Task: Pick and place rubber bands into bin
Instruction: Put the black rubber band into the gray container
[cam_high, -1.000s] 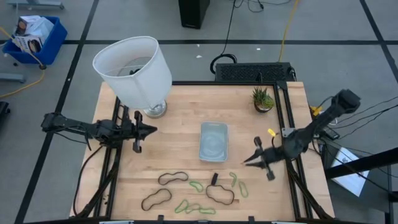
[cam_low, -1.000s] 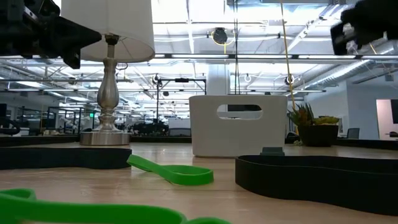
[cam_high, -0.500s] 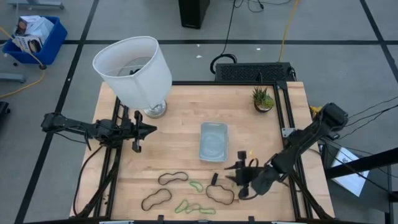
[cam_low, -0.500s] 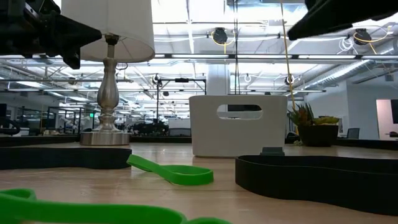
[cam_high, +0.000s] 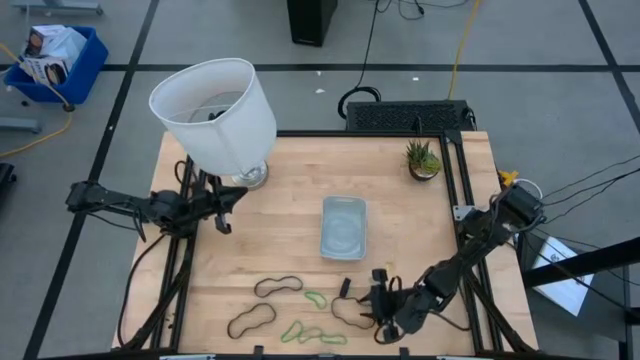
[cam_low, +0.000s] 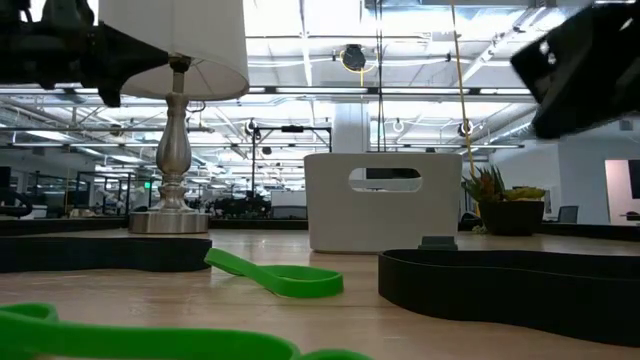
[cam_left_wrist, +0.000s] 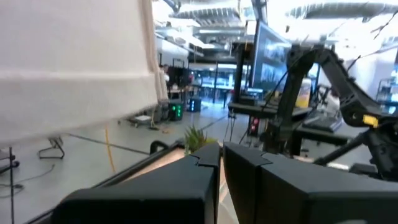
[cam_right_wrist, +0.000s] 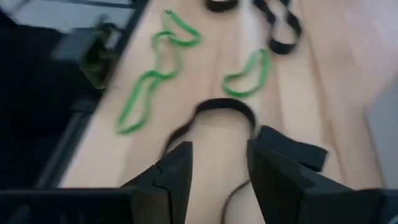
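Several black and green rubber bands lie flat along the table's near edge: black loops (cam_high: 278, 286) (cam_high: 250, 319) (cam_high: 352, 313) and green ones (cam_high: 315, 298) (cam_high: 313, 335). The pale grey bin (cam_high: 343, 227) stands at mid-table. My right gripper (cam_high: 378, 303) hovers open, slanting down, at the right end of the near black band (cam_right_wrist: 224, 109), whose curve lies just ahead of the fingertips (cam_right_wrist: 219, 155). My left gripper (cam_high: 232, 198) is shut (cam_left_wrist: 221, 158) and waits at the left beside the lamp.
A white-shaded lamp (cam_high: 215, 115) stands at the far left, its base (cam_high: 250, 177) close to my left gripper. A small potted plant (cam_high: 423, 160) stands at the far right. A small black block (cam_high: 345, 287) lies among the bands.
My right gripper has swept from the table's right side toward the near edge and leftward, sinking and tipping downward, until it hangs over the near black band. My left gripper has swung its tip a little toward the lamp base while staying in place.
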